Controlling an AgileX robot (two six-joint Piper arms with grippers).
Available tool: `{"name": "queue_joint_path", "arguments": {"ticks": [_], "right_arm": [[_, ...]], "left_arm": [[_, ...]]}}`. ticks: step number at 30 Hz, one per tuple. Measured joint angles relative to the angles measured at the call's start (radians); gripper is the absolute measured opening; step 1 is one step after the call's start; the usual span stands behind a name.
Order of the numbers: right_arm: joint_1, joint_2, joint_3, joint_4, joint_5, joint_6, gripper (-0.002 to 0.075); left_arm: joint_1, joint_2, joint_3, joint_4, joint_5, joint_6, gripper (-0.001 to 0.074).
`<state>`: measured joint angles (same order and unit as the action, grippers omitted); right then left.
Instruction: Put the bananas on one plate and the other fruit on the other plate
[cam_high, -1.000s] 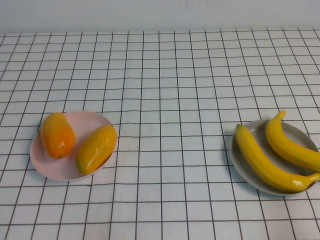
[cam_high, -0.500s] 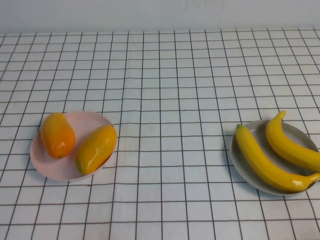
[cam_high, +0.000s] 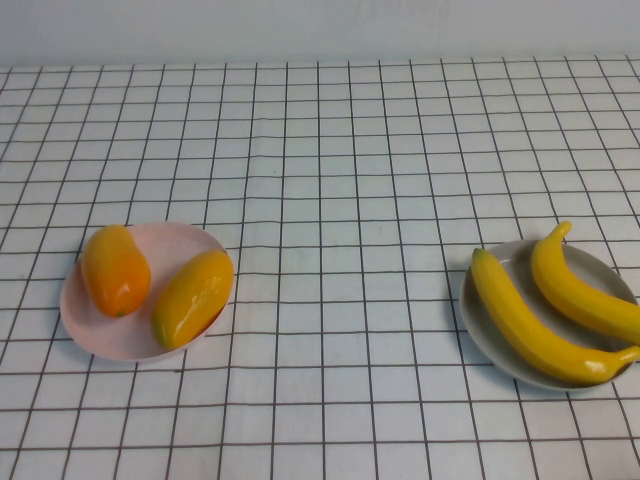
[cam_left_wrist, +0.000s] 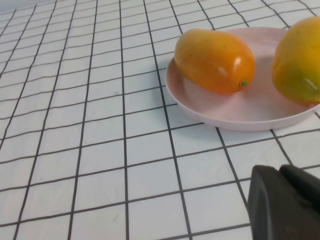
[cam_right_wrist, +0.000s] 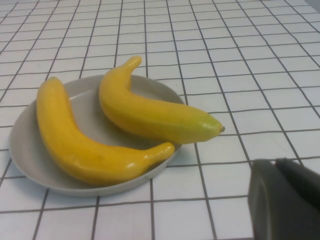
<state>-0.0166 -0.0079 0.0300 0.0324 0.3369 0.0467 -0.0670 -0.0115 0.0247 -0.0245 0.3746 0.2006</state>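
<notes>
Two yellow bananas (cam_high: 535, 320) (cam_high: 585, 292) lie side by side on the grey-blue plate (cam_high: 473, 325) at the right. On the pink plate (cam_high: 110, 335) at the left rest the other fruit: an orange mango-like one (cam_high: 115, 270) and a yellower one (cam_high: 192, 297). Neither arm shows in the high view. My left gripper (cam_left_wrist: 281, 172) is shut and empty, hanging over the cloth a short way from the pink plate (cam_left_wrist: 240, 112) and its fruit (cam_left_wrist: 215, 60). My right gripper (cam_right_wrist: 275, 162) is also shut and empty, a little off the grey-blue plate (cam_right_wrist: 27, 150) with the bananas (cam_right_wrist: 150, 112).
A white cloth with a black grid (cam_high: 330, 200) covers the whole table. A pale wall runs along the far edge.
</notes>
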Motion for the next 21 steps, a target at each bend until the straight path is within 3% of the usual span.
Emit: {"name": "queue_joint_path", "arguments": {"ticks": [21], "right_arm": [[0.0, 0.0, 0.0, 0.034, 0.0, 0.0, -0.0015]], "left_arm": [[0.0, 0.0, 0.0, 0.0, 0.0, 0.0, -0.0004]]}}
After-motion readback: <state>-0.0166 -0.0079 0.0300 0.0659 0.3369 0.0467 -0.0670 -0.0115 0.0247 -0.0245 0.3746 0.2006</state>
